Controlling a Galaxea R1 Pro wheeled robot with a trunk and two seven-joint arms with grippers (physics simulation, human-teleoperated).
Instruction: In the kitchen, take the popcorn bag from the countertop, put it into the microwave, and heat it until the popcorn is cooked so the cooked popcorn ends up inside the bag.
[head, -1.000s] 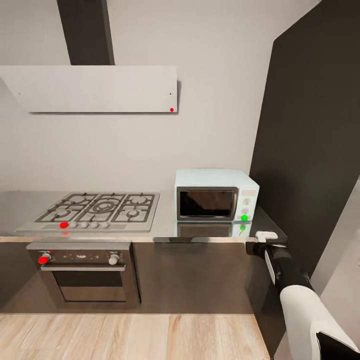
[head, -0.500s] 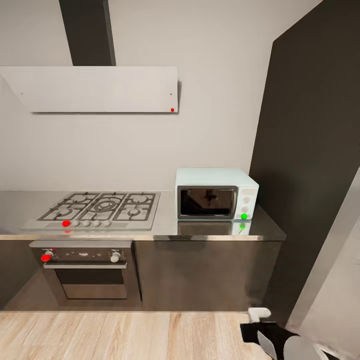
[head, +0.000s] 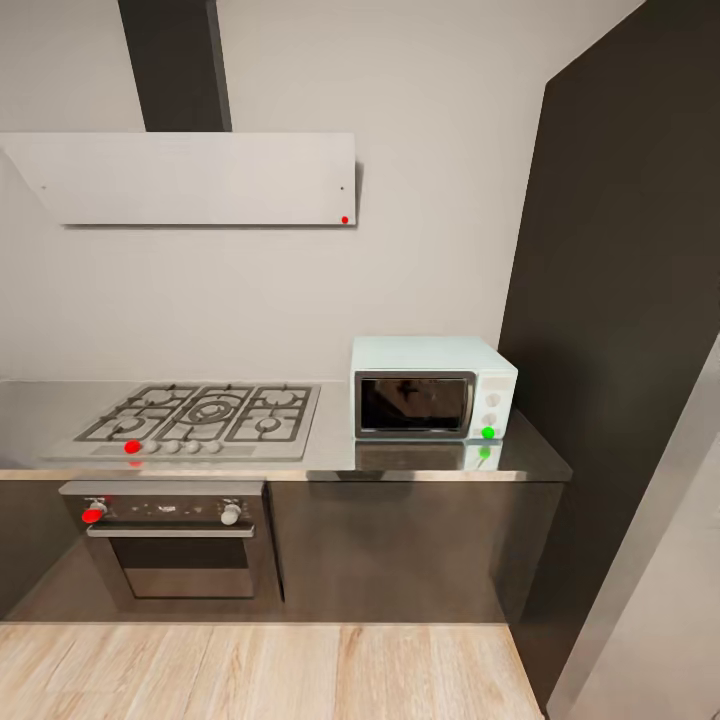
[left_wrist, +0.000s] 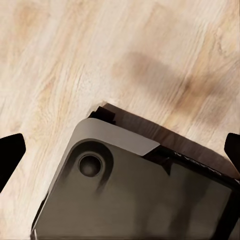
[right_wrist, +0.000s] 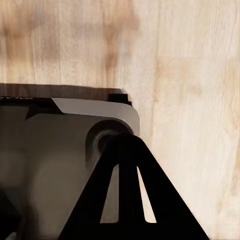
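both arms down over wood floor (left_wrist: 75, 50); left tool (left_wrist: 120, 150) spread; right tool (right_wrist: 131, 150) pressed together

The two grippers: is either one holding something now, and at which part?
Nothing is held. The left gripper is open over the wooden floor; the right gripper is shut, empty.

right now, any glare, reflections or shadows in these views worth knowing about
Head view: the glossy grey steel countertop mirrors the pale mint-blue microwave and its green dot; the dark window holds faint reflections. Left wrist view: a soft brown shadow lies on the pale wood floor. Right wrist view: the closed jaws of the right gripper show as a black silhouette.
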